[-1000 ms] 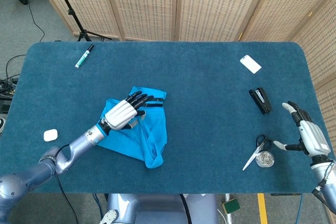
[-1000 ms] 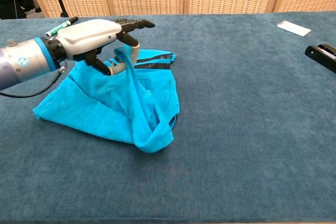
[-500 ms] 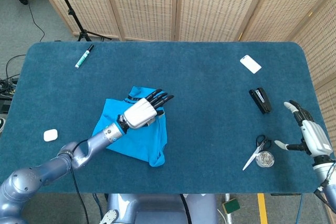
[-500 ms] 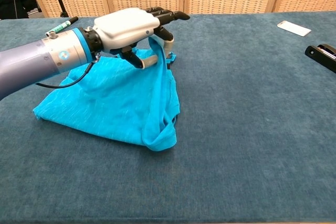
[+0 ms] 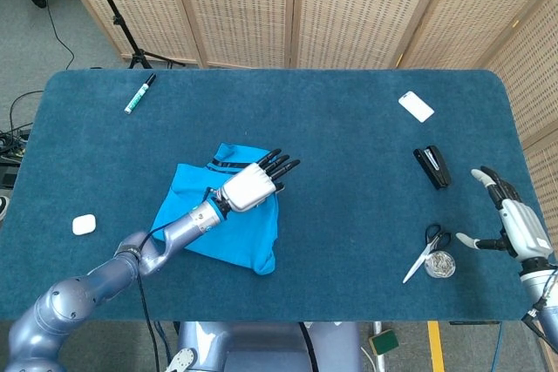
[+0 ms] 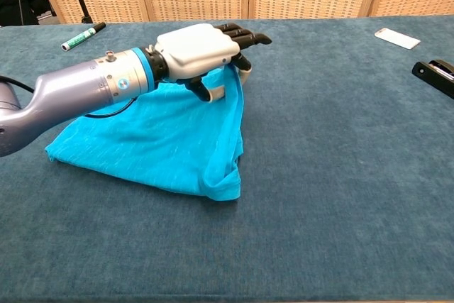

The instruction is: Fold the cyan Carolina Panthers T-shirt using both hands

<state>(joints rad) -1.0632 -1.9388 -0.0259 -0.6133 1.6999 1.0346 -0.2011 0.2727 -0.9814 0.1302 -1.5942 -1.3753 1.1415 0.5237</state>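
- The cyan T-shirt (image 5: 220, 222) lies crumpled on the left half of the blue table (image 5: 349, 172), roughly triangular, with one fold lifted into a ridge that runs down to a bunched corner at its near right end.
- The left hand (image 6: 202, 47) pinches that raised fold from above, fingers stretched out past the cloth toward the right.
- The right hand (image 5: 516, 224) hovers at the table's right edge with fingers apart, holding nothing, near the scissors (image 5: 425, 250).
- Compared with a second ago, the left hand has carried the fold further right, and the black-striped edge seen earlier is now mostly covered.
- Any team logo is hidden in the folds; the right hand shows only in the head view.
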